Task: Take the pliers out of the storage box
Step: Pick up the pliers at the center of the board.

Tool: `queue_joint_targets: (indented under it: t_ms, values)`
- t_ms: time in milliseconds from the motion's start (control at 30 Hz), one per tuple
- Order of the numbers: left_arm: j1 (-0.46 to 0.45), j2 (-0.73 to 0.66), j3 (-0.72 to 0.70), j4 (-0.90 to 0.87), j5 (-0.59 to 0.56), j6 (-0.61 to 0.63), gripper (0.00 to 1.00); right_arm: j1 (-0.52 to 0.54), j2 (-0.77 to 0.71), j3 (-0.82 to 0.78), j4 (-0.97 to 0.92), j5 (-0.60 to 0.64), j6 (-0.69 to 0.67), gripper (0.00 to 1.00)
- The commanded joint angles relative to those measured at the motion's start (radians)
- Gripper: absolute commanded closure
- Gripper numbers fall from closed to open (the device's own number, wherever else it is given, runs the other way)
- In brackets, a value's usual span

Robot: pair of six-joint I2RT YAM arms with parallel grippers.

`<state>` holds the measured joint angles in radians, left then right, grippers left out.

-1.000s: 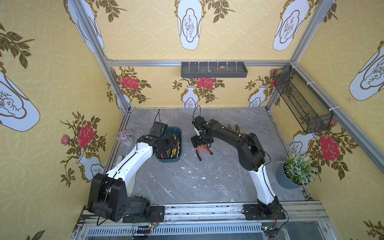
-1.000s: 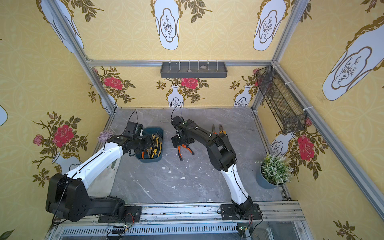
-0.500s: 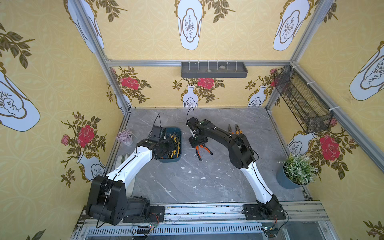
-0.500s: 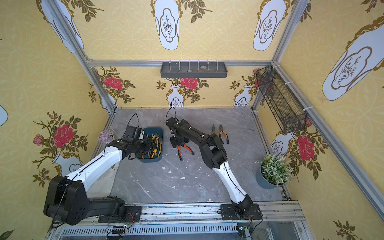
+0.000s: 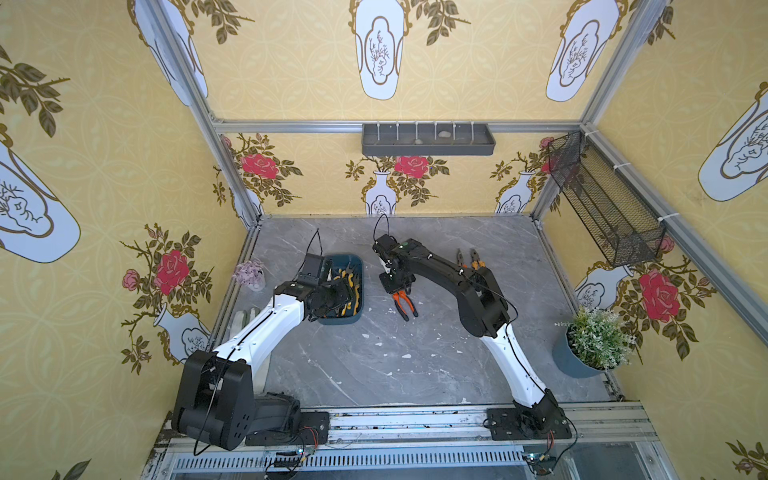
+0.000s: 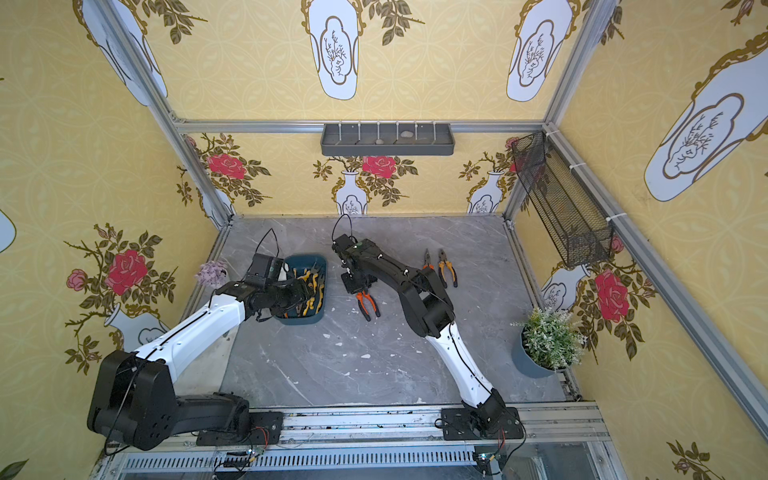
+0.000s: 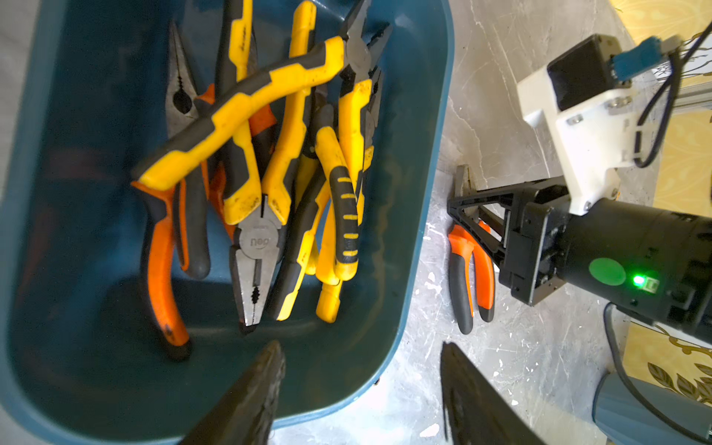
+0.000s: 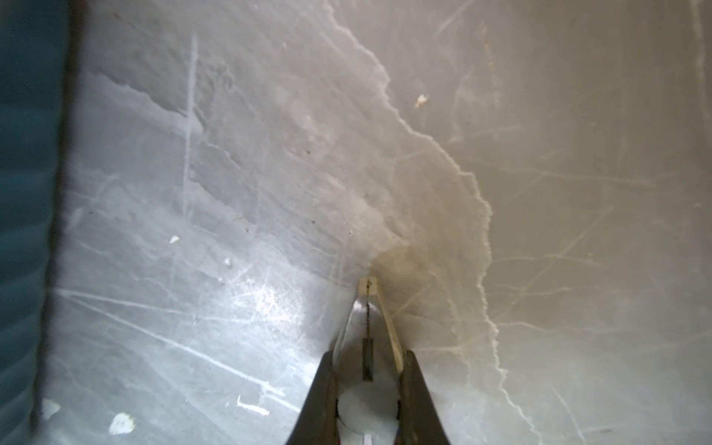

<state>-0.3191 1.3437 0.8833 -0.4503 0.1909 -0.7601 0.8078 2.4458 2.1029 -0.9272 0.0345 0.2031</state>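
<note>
In both top views, a shallow dark teal-blue plastic tub (image 5: pixel 340 320) (image 6: pixel 303 321) sits on a grey marble-patterned table (image 5: pixel 374 365), left of centre. The left gripper (image 5: pixel 348 292) reaches over the tub's near end, above the tools inside. Just right of the tub, the right gripper (image 5: pixel 398 289) points down at a single pair of orange-and-black pliers (image 5: pixel 405 306). They lie on the table outside the tub, handles toward the robot's base. Two more pliers (image 6: pixel 440 268) lie side by side farther right, well apart from the tub.

In the left wrist view, the tub (image 7: pixel 435 154) holds a tangled pile of yellow-and-black and orange-and-black pliers (image 7: pixel 269 154). The left gripper (image 7: pixel 358 370) has its two dark fingers (image 7: pixel 250 397) spread apart with nothing between them. One finger is over the tub's inside and the other is over the table beyond the rim. Beside the tub, the right gripper (image 7: pixel 460 200) is down on the head end of the single pliers (image 7: pixel 462 277).

In the right wrist view, the right gripper (image 8: pixel 368 389) is clamped tight on the metal head of those pliers (image 8: pixel 368 319). The tub's wall (image 8: pixel 27 192) shows as a blurred edge nearby.
</note>
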Motion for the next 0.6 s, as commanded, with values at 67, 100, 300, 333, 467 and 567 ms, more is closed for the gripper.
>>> queue_joint_targets:
  t_ms: [67,100,300,333,467,567]
  values:
    - [0.002,-0.002,-0.008,0.024,0.003,0.007,0.33,-0.01,-0.004,-0.007,-0.055,0.054,0.022,0.96]
    - [0.003,-0.002,-0.009,0.022,0.003,0.008,0.34,-0.018,-0.012,-0.007,-0.055,0.06,0.031,0.97]
    - [0.003,0.001,-0.009,0.018,0.003,0.01,0.34,-0.104,-0.079,-0.06,-0.038,0.089,0.053,0.98]
    - [0.003,0.003,-0.009,0.021,0.004,0.01,0.34,-0.125,-0.088,-0.068,-0.034,0.086,0.053,0.98]
    - [0.003,0.014,-0.01,0.036,0.011,0.01,0.34,-0.199,-0.104,-0.072,-0.027,0.065,0.048,0.98]
    - [0.003,0.027,-0.008,0.044,0.019,0.01,0.34,-0.249,-0.102,-0.059,-0.016,0.048,0.044,0.97]
